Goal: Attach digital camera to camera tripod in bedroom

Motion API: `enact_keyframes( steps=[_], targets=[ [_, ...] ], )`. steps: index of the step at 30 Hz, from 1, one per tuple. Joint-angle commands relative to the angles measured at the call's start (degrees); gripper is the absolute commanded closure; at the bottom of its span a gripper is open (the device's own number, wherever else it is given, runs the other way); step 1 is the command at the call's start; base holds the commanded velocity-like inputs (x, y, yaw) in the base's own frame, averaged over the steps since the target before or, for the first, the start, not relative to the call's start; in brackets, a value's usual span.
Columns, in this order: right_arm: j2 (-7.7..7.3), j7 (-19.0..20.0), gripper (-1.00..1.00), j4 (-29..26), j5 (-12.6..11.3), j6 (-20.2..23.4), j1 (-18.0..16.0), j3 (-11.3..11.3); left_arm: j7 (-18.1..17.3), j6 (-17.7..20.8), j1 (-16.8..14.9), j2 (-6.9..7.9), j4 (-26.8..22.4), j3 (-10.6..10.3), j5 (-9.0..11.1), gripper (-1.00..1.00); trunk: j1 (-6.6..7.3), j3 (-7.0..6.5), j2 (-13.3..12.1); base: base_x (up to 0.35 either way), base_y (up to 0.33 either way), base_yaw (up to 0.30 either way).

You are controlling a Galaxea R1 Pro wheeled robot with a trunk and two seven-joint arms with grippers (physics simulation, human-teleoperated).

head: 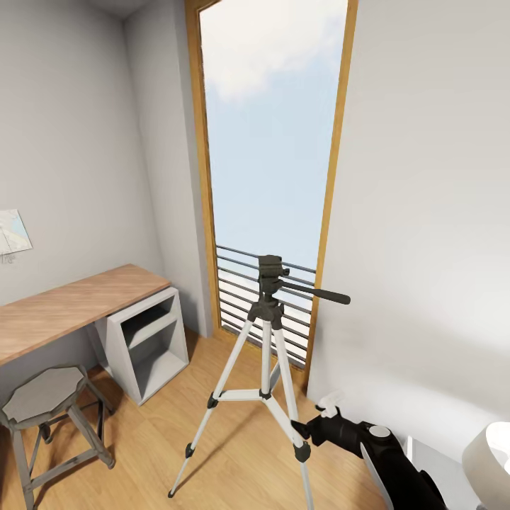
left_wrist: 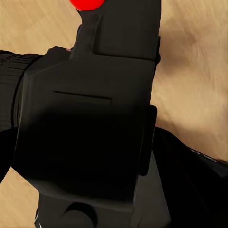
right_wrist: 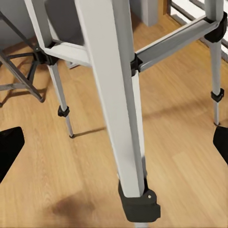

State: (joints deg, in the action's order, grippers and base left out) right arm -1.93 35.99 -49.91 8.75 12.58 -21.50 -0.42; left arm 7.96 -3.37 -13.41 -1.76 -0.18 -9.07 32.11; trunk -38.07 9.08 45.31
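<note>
The camera tripod [head: 265, 368] stands upright on the light wood plank floor [head: 227, 453] in front of a tall wood-framed window [head: 273, 142], its three silver-white legs spread and tied together by black-jointed braces partway down. Its black head [head: 270, 280] sits at the top with the long black pan handle [head: 315, 290] reaching out toward the pale wall [head: 425, 212] on the right, and nothing is mounted on the head. The digital camera [left_wrist: 90, 128] appears in the left wrist view, a chunky black body seen very close with its red dot [left_wrist: 87, 4] at the frame's edge and wood floor behind it; it seems to sit in the left gripper, but the fingers are hidden, so I cannot tell how the jaws stand. In the head view the right gripper [head: 312, 428] is low beside the tripod's nearest leg, just at the black collar on that leg. The right wrist view looks straight at that leg [right_wrist: 116, 95], which runs between the two dark fingertips [right_wrist: 8, 149] showing at either edge, well apart from it, so the jaws are open. To the left stand a wooden desk [head: 64, 308] against the wall, a grey open shelf unit [head: 145, 340] under its end, and a grey octagonal stool [head: 46, 397] with metal legs. Dark horizontal railing bars [head: 241, 283] cross the lower part of the window behind the tripod.
</note>
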Motion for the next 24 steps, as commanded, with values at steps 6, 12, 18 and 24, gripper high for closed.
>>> enact_keyframes(
  steps=[6,12,18,24],
  targets=[
    [0.04,1.3,-1.00,-0.1,0.2,0.2,0.0,-0.2,0.1,-0.1,0.0,-0.08,0.0,-0.5,0.4,1.00,-0.01,0.09,0.1,0.000,0.000,0.000],
    [0.08,1.3,-1.00,-0.1,0.1,0.2,0.0,-0.2,0.1,-0.1,0.0,-0.05,0.0,-0.5,0.3,1.00,-0.01,0.09,0.1,0.012,0.000,0.000],
    [0.13,0.9,-1.00,0.0,0.2,0.2,0.0,-0.4,0.0,-0.1,0.0,-0.01,0.0,-0.5,0.1,1.00,-0.01,0.09,0.1,0.182,0.039,0.000],
    [0.17,0.8,-1.00,0.0,0.2,0.2,0.0,-0.4,0.0,-0.1,0.0,0.00,0.0,-0.5,0.0,1.00,-0.01,0.09,0.1,0.132,0.037,0.000]
  ],
)
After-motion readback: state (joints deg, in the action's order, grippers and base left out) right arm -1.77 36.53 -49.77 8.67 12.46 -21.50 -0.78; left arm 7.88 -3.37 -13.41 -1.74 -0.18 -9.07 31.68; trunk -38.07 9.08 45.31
